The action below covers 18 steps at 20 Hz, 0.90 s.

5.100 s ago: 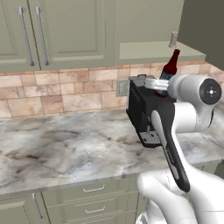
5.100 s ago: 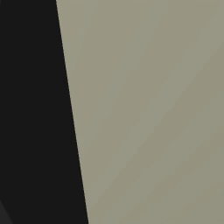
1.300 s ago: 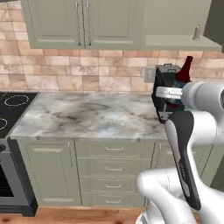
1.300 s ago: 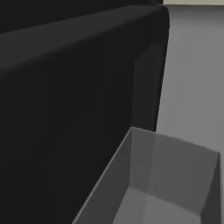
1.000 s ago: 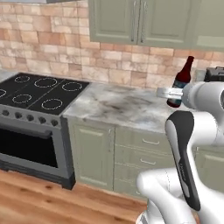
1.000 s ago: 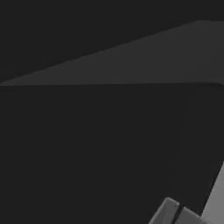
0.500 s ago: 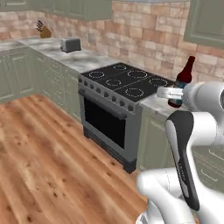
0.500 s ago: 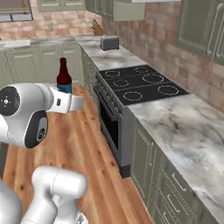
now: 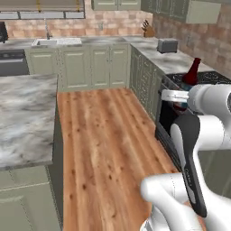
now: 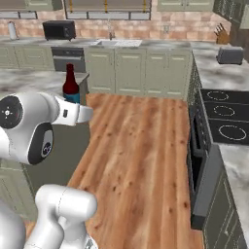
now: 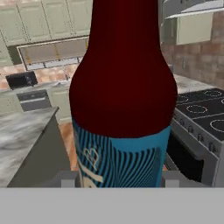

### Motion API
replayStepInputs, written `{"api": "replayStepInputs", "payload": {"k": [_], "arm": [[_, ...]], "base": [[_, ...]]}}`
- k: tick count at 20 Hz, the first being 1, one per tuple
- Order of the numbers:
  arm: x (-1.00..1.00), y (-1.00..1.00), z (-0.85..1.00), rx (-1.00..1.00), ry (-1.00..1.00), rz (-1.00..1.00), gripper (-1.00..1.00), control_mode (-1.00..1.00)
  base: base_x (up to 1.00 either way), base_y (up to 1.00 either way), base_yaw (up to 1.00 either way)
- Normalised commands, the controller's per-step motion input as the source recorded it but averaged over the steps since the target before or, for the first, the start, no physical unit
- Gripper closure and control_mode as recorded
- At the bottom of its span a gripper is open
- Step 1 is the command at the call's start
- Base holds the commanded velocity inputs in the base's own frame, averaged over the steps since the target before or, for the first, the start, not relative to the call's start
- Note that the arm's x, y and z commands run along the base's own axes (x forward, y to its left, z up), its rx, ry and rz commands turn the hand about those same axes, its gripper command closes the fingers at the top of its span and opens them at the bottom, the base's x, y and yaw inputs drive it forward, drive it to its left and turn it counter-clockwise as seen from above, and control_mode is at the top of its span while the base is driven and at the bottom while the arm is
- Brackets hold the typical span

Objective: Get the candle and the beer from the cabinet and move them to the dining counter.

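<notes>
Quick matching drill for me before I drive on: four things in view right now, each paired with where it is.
Things:
1. beer
2. dining counter
3. toaster
4. microwave

Places:
A. on the far worktop, left of the sink
B. upright in the hand
C. on the worktop beyond the stove
D. beside the wooden floor, across from the stove

Pairs: 1-B, 2-D, 3-C, 4-A

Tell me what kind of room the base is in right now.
A home kitchen, rendered: a black stove set into marbled worktops, sage-green cabinets along the far wall under a sink, a microwave and a toaster.
</notes>
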Motion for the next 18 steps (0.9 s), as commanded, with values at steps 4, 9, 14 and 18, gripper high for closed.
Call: {"api": "replayStepInputs", "payload": {"k": [4, 9, 14, 18], "arm": [[0.0, 0.0, 0.0, 0.0, 0.0, 0.0, 1.0, 1.0], [0.0, 0.0, 0.0, 0.0, 0.0, 0.0, 1.0, 1.0], [0.0, 0.0, 0.0, 0.0, 0.0, 0.0, 1.0, 1.0], [0.0, 0.0, 0.0, 0.0, 0.0, 0.0, 1.0, 1.0]], "base": [[0.34, 0.03, 0.56], [0.64, 0.26, 0.11], [0.46, 0.67, -0.05], [0.29, 0.78, -0.1]]}}
